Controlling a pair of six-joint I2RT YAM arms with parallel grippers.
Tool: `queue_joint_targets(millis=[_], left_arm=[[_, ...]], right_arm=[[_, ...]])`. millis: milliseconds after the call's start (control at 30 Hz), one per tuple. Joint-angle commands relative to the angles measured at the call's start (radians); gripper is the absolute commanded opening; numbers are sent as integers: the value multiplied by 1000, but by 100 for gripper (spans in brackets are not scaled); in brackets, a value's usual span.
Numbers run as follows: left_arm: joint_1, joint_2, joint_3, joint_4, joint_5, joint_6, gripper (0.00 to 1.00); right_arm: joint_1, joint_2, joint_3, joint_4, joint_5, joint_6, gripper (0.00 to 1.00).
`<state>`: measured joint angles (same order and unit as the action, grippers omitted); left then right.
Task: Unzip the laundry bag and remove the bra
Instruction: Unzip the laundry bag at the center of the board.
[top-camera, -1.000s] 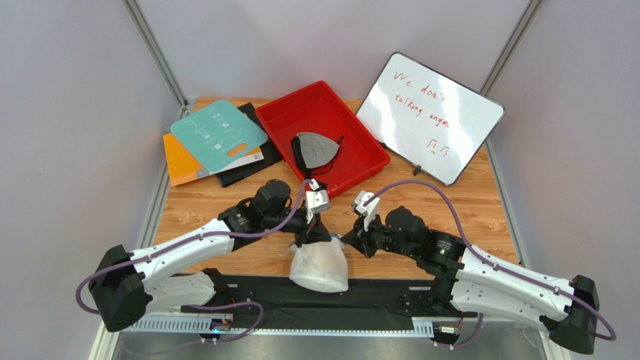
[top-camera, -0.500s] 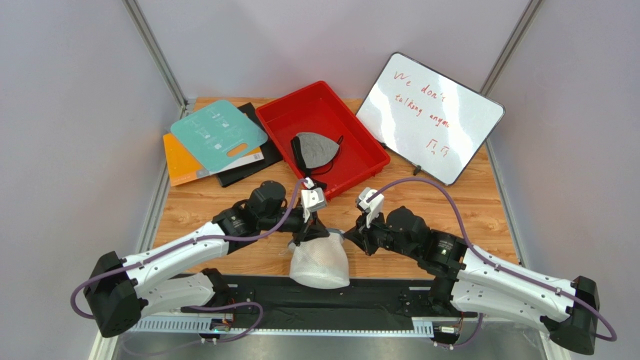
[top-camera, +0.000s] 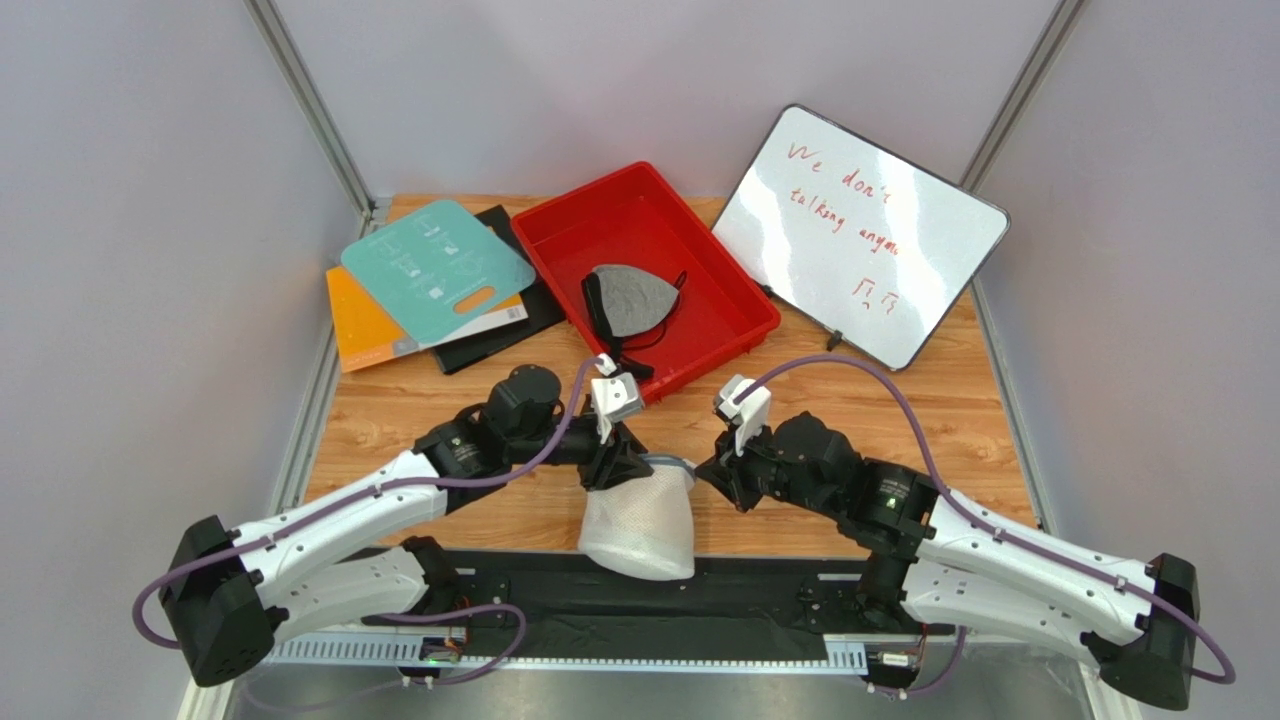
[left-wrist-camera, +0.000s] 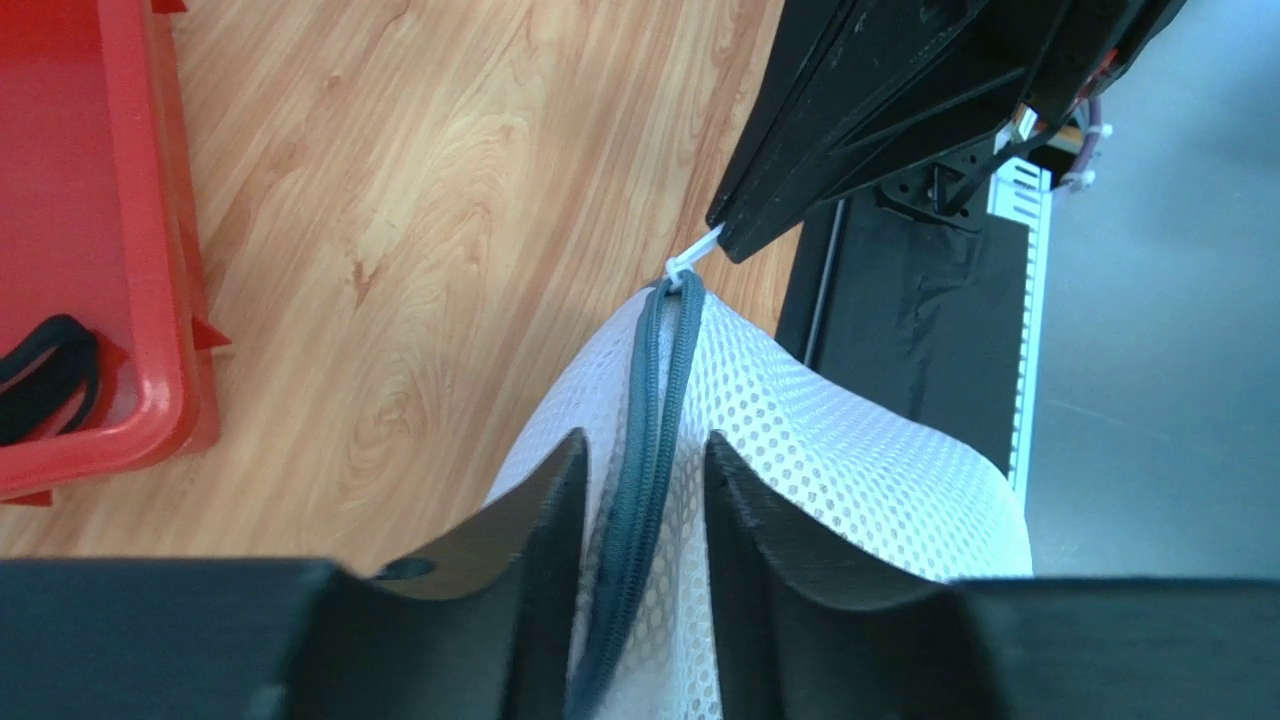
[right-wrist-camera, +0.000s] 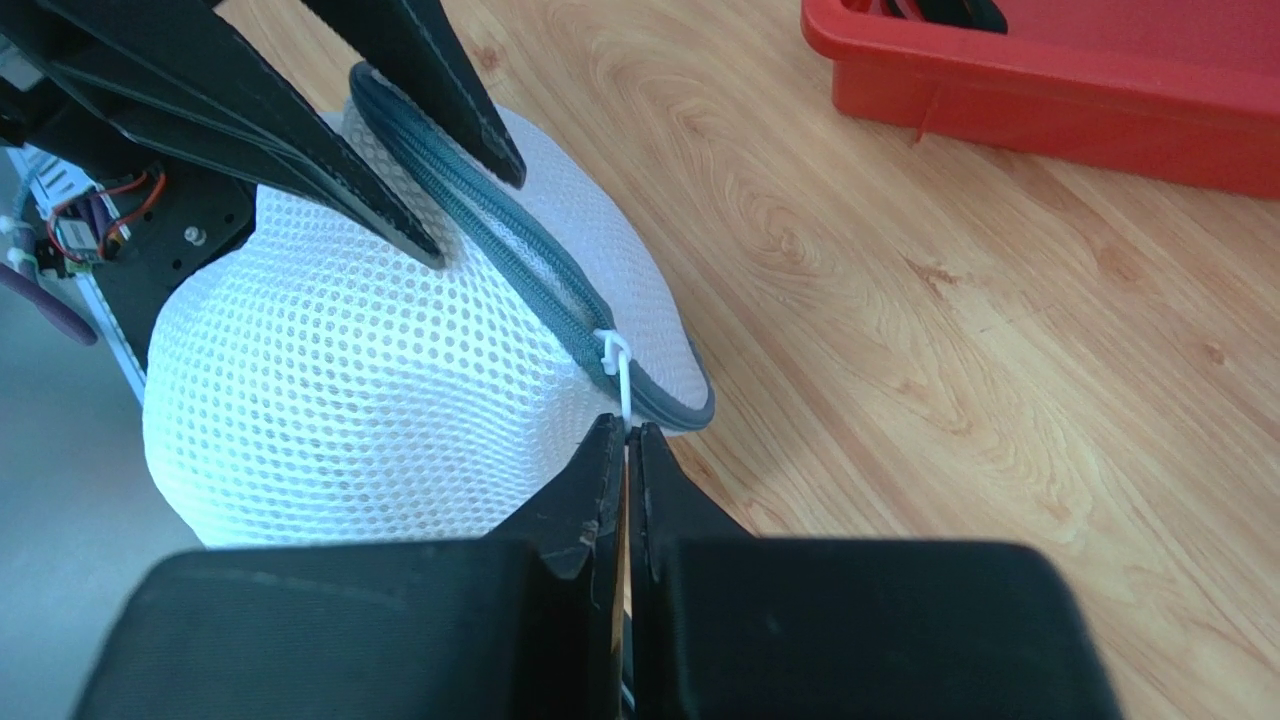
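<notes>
As seen from above, the laundry bag (top-camera: 639, 522) is held at the near edge of the bench (top-camera: 376, 408). From the left wrist, the left end effector (left-wrist-camera: 643, 450) is partly open around its zipper band (left-wrist-camera: 664, 375). From the right wrist, the right end effector (right-wrist-camera: 628, 435) is pinched nearly closed, apparently on the zip pull (right-wrist-camera: 613, 357).

The left gripper (top-camera: 619, 462) has slid to the left, away from the right gripper (top-camera: 706, 480) (its whole arm has swung back too, the shoulder sitting lower in the top view); the gap between them is wider; the laundry bag (top-camera: 639, 528) is drawn out at its top; more grey zipper band (top-camera: 672, 470) shows.
</notes>
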<state>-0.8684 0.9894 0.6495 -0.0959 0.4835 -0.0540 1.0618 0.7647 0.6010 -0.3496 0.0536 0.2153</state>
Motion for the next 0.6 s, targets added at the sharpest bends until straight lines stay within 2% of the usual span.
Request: queue_joint_targets(millis=[0,133,167,367,567], left_arm=[[6,23,64,12,44,-3,46],[6,92,131,31,102,-1,54],[6,109,142,38,127,-1,69],[6,202,199,56,179,2,72],[6,249,185,71,194,-3,73]], right_arm=[[9,13,65,-15,12,-19,0],[20,18,74,3,2,-27,0],[23,13,80,4,0,-27,0],[44,-5,94,-11,15,-39,0],[53,-19,112,-29,34,-50,0]])
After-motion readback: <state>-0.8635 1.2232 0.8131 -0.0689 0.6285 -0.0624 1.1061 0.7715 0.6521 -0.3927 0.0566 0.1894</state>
